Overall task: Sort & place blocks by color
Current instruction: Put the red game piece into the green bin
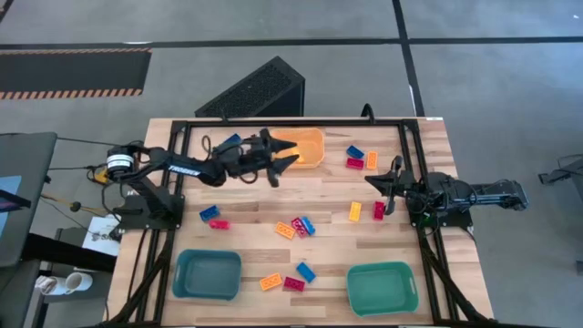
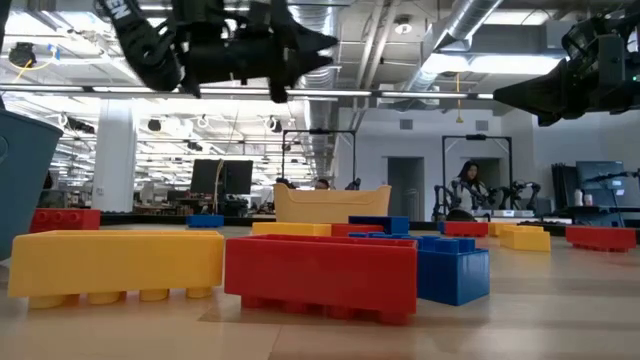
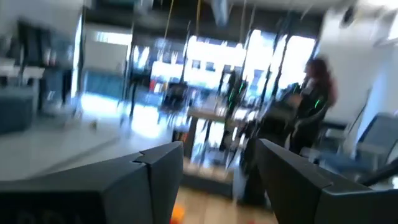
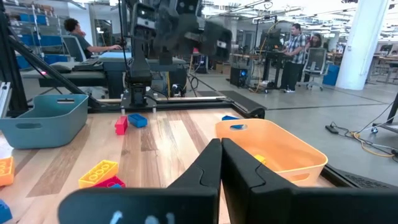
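Observation:
Red, blue and yellow-orange blocks lie scattered on the wooden table (image 1: 319, 191): a group in the middle (image 1: 297, 227), a pair at the left (image 1: 214, 217), three at the far right (image 1: 360, 158) and three near the front (image 1: 290, 278). My left gripper (image 1: 286, 155) hangs open and level above the left rim of the orange bin (image 1: 305, 148), nothing between its fingers (image 3: 158, 168). A yellow block (image 4: 258, 160) lies inside that bin. My right gripper (image 1: 375, 180) waits shut at the table's right side, above the table.
Two teal bins stand at the front, one left (image 1: 208, 273) and one right (image 1: 383, 287). A black frame (image 1: 412, 155) runs around the table's far and side edges. A dark box (image 1: 260, 91) stands on the floor beyond the far edge. People sit and stand in the room behind.

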You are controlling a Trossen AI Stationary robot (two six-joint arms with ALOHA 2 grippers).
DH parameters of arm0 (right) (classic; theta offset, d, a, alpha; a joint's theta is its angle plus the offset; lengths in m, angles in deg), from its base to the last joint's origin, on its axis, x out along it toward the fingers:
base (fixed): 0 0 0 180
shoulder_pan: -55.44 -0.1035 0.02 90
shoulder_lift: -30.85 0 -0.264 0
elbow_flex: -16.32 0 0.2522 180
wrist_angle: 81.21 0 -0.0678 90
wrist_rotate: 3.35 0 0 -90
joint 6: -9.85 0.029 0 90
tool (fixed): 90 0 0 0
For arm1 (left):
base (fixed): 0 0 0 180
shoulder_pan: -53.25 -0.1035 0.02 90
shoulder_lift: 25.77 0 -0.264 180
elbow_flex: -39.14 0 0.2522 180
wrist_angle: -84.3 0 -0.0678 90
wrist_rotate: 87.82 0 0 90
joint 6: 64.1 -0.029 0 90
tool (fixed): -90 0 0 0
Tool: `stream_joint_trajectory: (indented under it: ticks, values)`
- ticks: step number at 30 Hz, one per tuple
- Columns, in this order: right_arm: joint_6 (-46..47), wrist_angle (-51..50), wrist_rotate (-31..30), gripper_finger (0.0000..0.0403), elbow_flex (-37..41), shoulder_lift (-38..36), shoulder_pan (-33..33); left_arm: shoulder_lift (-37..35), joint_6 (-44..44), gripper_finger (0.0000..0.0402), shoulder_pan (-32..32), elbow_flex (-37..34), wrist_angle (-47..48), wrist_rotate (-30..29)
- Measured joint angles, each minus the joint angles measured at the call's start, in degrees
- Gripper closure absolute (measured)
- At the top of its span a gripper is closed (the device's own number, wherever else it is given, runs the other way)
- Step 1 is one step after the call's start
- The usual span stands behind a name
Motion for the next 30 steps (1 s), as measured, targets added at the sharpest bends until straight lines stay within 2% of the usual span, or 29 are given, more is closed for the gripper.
stream_joint_trajectory:
  ticks: [4, 10, 14, 20, 25, 30]
  values:
    - [0.00, 0.02, 0.00, 0.0376, 0.00, 0.00, 0.00, -0.09, 0.56, 0.0236, -1.78, -2.94, -5.33, -0.52]
    - [0.02, 0.02, 0.00, 0.0374, 0.00, 0.00, 0.00, -0.07, 2.18, 0.0265, -2.89, -3.47, -5.46, -0.79]
    - [0.02, 1.45, -0.14, 0.0374, 0.00, 0.00, 0.46, -0.07, -0.74, 0.0281, -2.42, -3.47, -5.53, -0.95]
    - [0.04, 8.85, -0.07, 0.0373, -0.01, 0.00, 0.28, -0.04, -2.62, 0.0297, -2.43, -3.45, -2.64, -0.81]
    - [0.06, 10.70, -0.10, 0.0376, -0.13, -0.02, 0.45, -0.04, -1.78, 0.0305, -2.43, -3.45, -2.32, 0.55]
    - [2.44, 10.43, -3.59, 0.0372, -1.16, 0.01, 1.60, -0.04, -1.76, 0.0312, -2.45, -3.45, -2.29, 1.41]
